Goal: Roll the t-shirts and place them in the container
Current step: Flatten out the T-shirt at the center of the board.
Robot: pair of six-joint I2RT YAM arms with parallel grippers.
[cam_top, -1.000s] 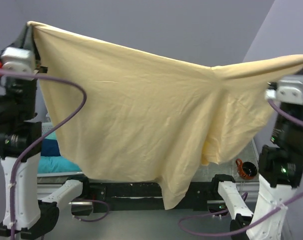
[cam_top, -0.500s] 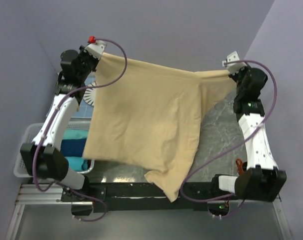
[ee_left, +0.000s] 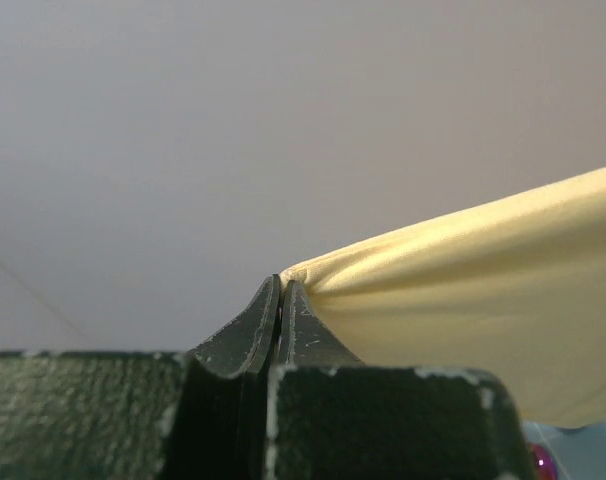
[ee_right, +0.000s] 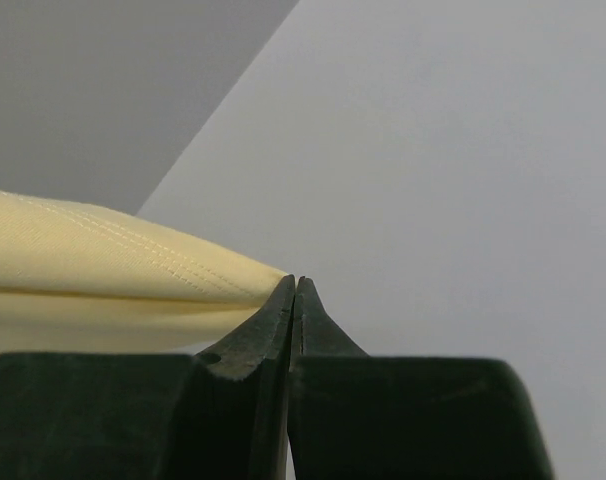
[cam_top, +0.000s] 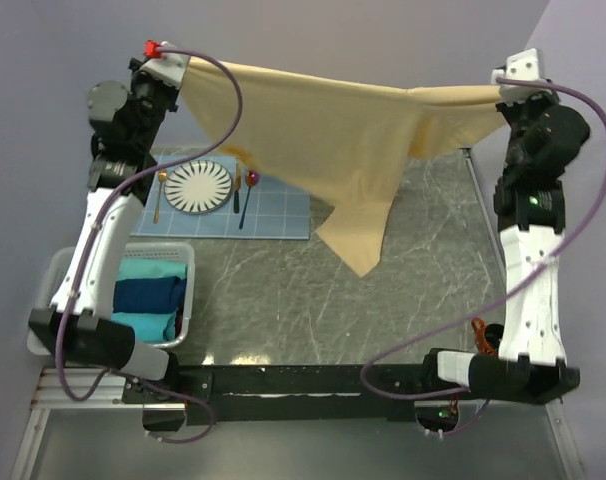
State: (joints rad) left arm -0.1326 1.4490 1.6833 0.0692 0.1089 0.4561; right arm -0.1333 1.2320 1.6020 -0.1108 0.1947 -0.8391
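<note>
A large pale yellow t-shirt (cam_top: 333, 130) hangs stretched in the air between my two raised arms, above the far half of the table. Its lowest corner (cam_top: 358, 260) dangles over the marbled tabletop. My left gripper (cam_top: 186, 72) is shut on the shirt's left end, where the cloth bunches at the closed tips (ee_left: 281, 282). On the right end, my right gripper (cam_top: 500, 92) is shut on a stitched hem, pinched at its tips (ee_right: 295, 282). Folded teal (cam_top: 155, 268) and navy (cam_top: 148, 295) t-shirts lie in a basket at the left.
The white basket (cam_top: 55, 290) stands at the table's left edge. A light blue grid placemat (cam_top: 278, 215) at the back left carries a striped plate (cam_top: 198, 187) and spoons. A small orange object (cam_top: 479, 331) lies near the right arm's base.
Both arms have swung the held t-shirt away from the camera and toward the far wall. The placemat and plate, covered before, now show. Both grips have held.
</note>
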